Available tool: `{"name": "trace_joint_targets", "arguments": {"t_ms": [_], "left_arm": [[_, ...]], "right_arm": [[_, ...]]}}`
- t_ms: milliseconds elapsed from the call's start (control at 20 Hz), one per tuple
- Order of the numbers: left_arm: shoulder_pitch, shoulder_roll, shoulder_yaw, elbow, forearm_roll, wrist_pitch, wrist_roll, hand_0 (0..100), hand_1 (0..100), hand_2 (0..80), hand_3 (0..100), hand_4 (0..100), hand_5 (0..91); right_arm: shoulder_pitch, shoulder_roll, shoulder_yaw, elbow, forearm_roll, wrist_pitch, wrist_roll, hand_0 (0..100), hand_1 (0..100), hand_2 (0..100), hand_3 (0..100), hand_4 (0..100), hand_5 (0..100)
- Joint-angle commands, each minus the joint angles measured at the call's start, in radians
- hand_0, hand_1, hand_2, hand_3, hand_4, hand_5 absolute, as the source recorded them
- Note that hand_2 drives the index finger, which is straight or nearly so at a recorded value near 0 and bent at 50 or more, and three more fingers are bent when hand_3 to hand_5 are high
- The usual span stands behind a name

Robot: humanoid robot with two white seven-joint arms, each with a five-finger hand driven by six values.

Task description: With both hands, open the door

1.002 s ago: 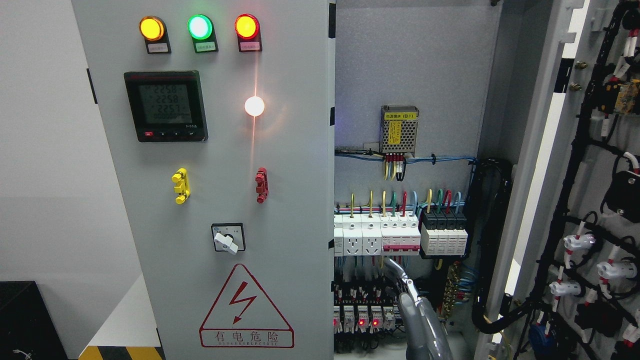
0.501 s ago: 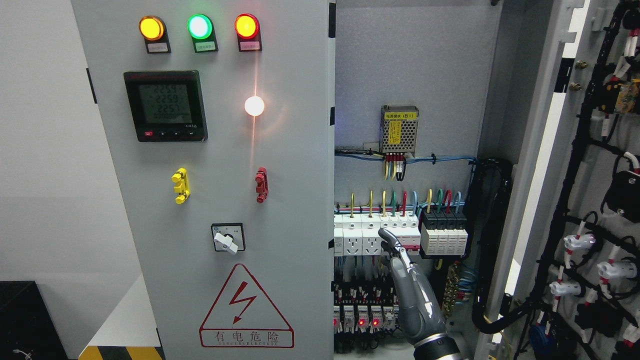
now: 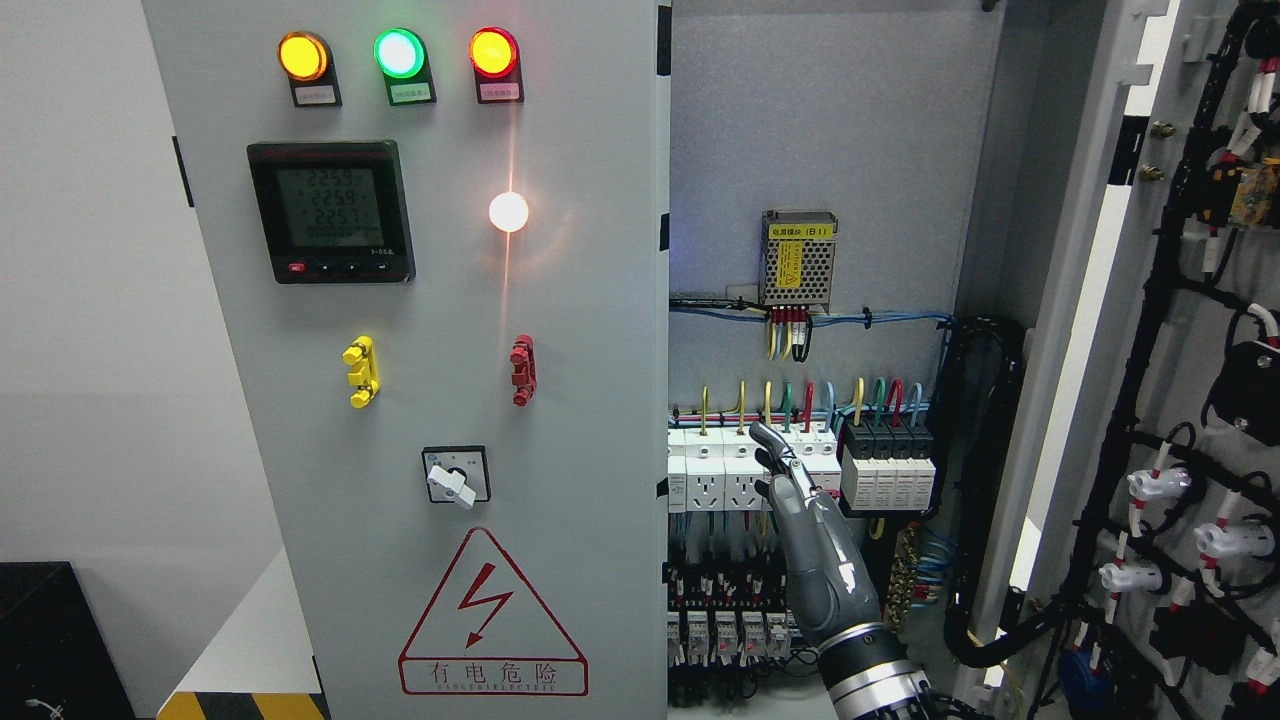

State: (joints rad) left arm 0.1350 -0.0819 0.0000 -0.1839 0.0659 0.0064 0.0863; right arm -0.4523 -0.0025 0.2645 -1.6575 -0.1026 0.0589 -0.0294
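Observation:
The grey electrical cabinet has two doors. Its left door (image 3: 560, 330) is closed and carries three lamps, a meter (image 3: 330, 212), a rotary switch (image 3: 457, 475) and a red danger triangle. Its right door (image 3: 1075, 300) stands swung wide open at the right, wiring on its inner face. My right hand (image 3: 778, 462) rises from the bottom edge right of the middle, inside the open half. It is seen edge-on with fingers straight, holding nothing, its tips in front of the white breaker row (image 3: 720, 470). It is just right of the left door's free edge, apart from it.
Inside the cabinet hang a mesh power supply (image 3: 798, 258), blue cable runs and black breakers (image 3: 888, 465). A thick black cable bundle (image 3: 985, 480) runs down by the hinge side. A black box (image 3: 50, 640) sits at the lower left, by a hazard-striped floor strip (image 3: 245, 705).
My right hand has risen from the lower terminal rows up to the white breaker row and shifted slightly left. More of the wrist shows. The doors have not moved.

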Motion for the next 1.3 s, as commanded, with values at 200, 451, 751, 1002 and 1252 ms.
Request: {"name": "trace_joint_targets", "arguments": {"t_ms": [200, 451, 751, 1002, 1252], "left_arm": [[0.000, -0.001, 0.009, 0.000, 0.000, 0.000, 0.000, 0, 0, 0.0, 0, 0, 0.0], [0.000, -0.001, 0.009, 0.000, 0.000, 0.000, 0.000, 0, 0, 0.0, 0, 0, 0.0], [0.000, -0.001, 0.009, 0.000, 0.000, 0.000, 0.000, 0, 0, 0.0, 0, 0, 0.0], [0.000, -0.001, 0.009, 0.000, 0.000, 0.000, 0.000, 0, 0, 0.0, 0, 0, 0.0], [0.000, -0.001, 0.009, 0.000, 0.000, 0.000, 0.000, 0, 0, 0.0, 0, 0, 0.0]], "right_arm": [[-0.035, -0.008, 0.009, 0.041, -0.081, 0.019, 0.005, 19, 0, 0, 0, 0, 0], [-0.040, -0.008, 0.019, 0.041, -0.081, 0.019, 0.006, 19, 0, 0, 0, 0, 0], [-0.063, -0.004, 0.033, 0.042, -0.083, 0.019, 0.006, 19, 0, 0, 0, 0, 0], [-0.065, -0.002, 0.070, 0.048, -0.083, 0.019, 0.006, 19, 0, 0, 0, 0, 0], [-0.086, -0.002, 0.073, 0.047, -0.085, 0.018, 0.005, 19, 0, 0, 0, 0, 0]]}}
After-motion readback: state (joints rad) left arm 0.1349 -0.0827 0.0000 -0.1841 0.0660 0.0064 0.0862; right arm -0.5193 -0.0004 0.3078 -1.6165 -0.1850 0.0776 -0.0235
